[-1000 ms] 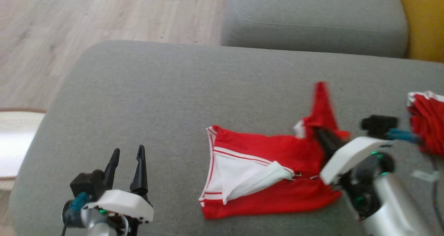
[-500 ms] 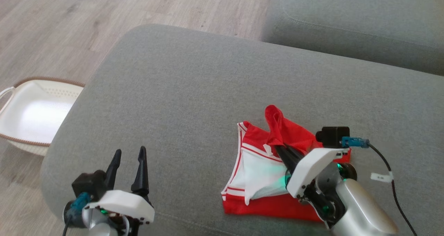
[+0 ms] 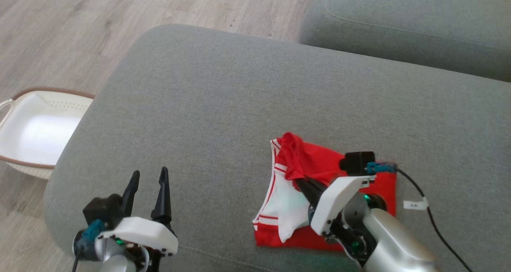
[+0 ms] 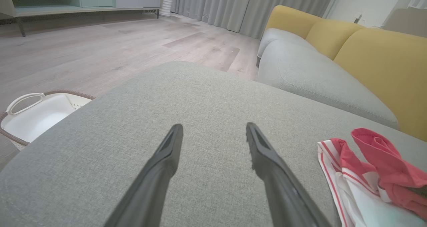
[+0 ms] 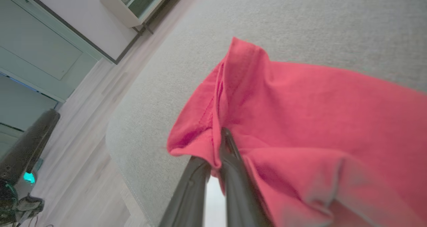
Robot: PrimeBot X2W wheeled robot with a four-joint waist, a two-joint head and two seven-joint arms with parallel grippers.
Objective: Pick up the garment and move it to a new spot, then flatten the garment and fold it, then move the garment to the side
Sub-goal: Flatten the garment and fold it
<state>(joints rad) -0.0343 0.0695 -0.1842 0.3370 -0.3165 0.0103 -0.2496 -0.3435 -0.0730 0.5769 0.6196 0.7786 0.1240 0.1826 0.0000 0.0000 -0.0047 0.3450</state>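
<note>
Right gripper (image 3: 298,181), clamped on a red flap of the garment (image 3: 319,162), is lower and further left than half a second back. Garment lies near-right on the grey cushion (image 3: 223,96). Left gripper (image 3: 147,175) hangs wide, empty. Looks light and floppy, so I'd grab hems or corners.

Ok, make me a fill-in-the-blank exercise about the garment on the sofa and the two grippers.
The right gripper pinches a fold of the garment, which is mostly ____.
The left gripper hovers above the grey cushion with its jaws ____.
The white basket stands on the wooden ____.
Missing words: red, open, floor.
</note>
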